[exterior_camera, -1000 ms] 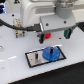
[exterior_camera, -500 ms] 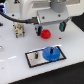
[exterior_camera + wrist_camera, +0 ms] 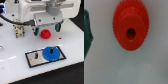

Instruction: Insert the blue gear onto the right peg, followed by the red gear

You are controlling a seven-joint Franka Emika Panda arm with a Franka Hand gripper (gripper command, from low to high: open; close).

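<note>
- White and glossy, the desk [image 3: 15,57] filled the exterior view, with the robot's pale arm body looming over its far half.
- On the desk's near part lay a grey plate [image 3: 35,58] with a black border, set at a slight angle.
- The blue gear [image 3: 50,52] sat on the plate's end toward the exterior view's right, lying flat; the right peg stood up through its centre hole.
- A second, thin dark peg [image 3: 36,56] stood upright on the plate toward the exterior view's left, bare and apart from the blue gear.
- The red gear [image 3: 45,34] rested on the desk beyond the plate, well apart from the blue gear.
- The end effector [image 3: 46,27] hung directly above the red gear, its dark fingers [image 3: 57,25] spread to either side and not touching it.
- From the wrist view, the red gear [image 3: 130,26] appeared as a toothed round wheel with a dark centre hole, lying flat on the pale desk [image 3: 139,67].
- A dark green-black shape [image 3: 87,34] intruded at the edge of the wrist view; it was one of the end effector's fingers.
</note>
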